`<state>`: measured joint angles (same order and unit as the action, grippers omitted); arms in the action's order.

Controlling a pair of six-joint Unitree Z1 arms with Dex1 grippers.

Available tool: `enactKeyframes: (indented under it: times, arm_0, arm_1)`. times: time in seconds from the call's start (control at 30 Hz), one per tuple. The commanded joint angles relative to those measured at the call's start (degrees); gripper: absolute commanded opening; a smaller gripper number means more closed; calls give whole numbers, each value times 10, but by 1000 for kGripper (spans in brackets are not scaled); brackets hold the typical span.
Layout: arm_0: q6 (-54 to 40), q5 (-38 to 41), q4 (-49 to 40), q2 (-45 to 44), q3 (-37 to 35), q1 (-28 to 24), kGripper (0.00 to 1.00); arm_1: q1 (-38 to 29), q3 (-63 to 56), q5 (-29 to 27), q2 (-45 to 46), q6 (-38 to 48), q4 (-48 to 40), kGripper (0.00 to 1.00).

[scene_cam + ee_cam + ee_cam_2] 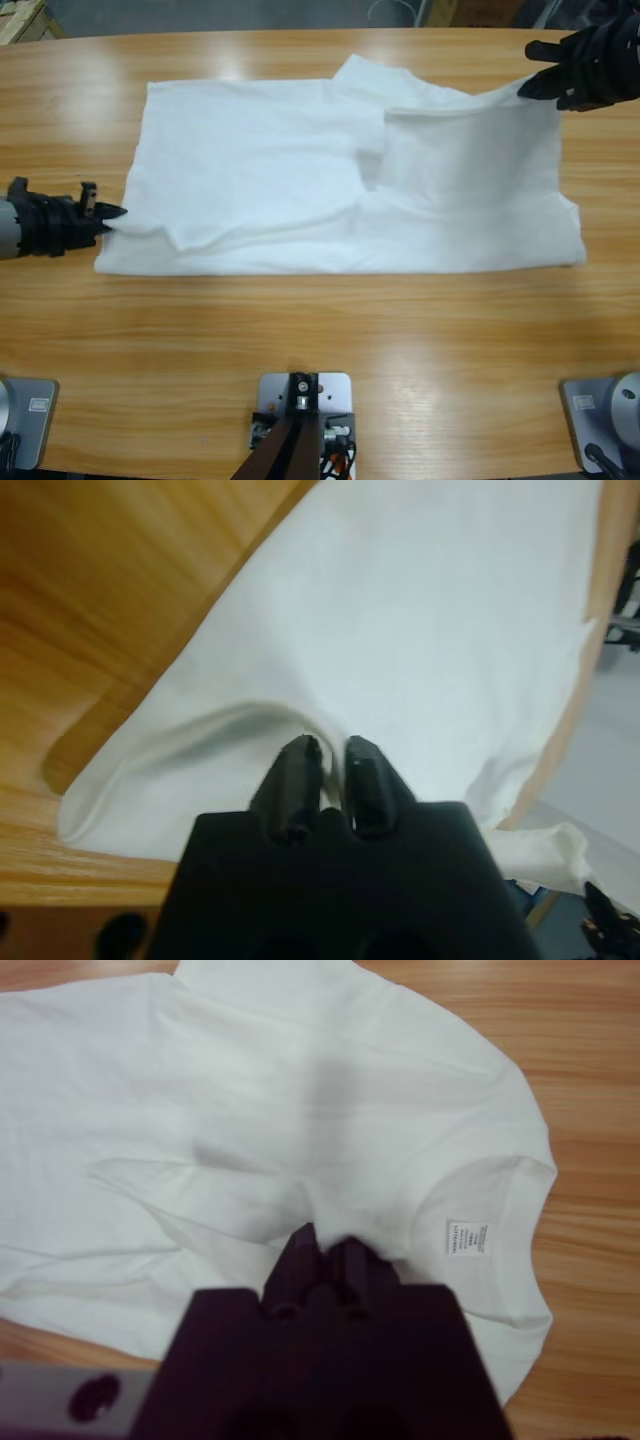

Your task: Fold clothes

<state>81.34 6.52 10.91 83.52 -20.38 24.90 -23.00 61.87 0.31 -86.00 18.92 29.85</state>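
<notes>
A white T-shirt [300, 170] lies spread across the wooden table, its right part doubled over into a raised flap. My left gripper [112, 213] is at the shirt's left edge, low on the table. In the left wrist view the left gripper [328, 752] is opening around a ridge of the T-shirt [400, 630]. My right gripper [535, 85] holds the upper right corner of the flap, lifted off the table. The right wrist view shows the right gripper [325, 1245] shut on the T-shirt [250, 1090] beside the ribbed collar [520, 1175] and its label [467, 1237]. No chest print shows.
Bare wooden table [320, 340] runs along the front of the shirt and past both its ends. The table's far edge [250, 35] lies close behind the shirt.
</notes>
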Motion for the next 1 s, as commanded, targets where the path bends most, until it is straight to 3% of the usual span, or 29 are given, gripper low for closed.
enactKeyframes:
  times: [0.03, 0.3, 0.47, 0.5, 0.6, 0.7, 0.77, 0.9, 1.0]
  arm_0:
    - [-43, 10, 9, 18, 24, -20, 999]
    - [-258, 60, -4, -73, -2, -136, 987]
    - [-334, 78, 0, -66, -31, -137, 985]
    - [-342, 114, -5, -70, -39, -137, 899]
    - [-420, 202, -113, -83, -89, -90, 859]
    - [-578, 216, -204, -53, -138, 18, 862]
    - [-671, 215, -273, -35, -174, 57, 862]
    - [-819, 199, -457, 36, -294, 70, 859]
    - [-848, 140, -483, 76, -342, 77, 838]
  arm_1:
    - [5, -10, 16, -23, -9, -7, 0]
    - [5, -4, 14, -17, -16, -21, 0]
    - [5, -11, 13, -18, -17, -25, 0]
    - [5, -14, 13, -14, -17, -24, 0]
    - [5, -21, 13, -7, -17, -24, 0]
    - [5, -24, 12, -4, -17, -24, 0]
    - [5, -24, 11, -1, -17, -24, 0]
    - [5, -25, 9, 3, -17, -24, 0]
    - [4, -26, 7, 3, -17, -24, 0]
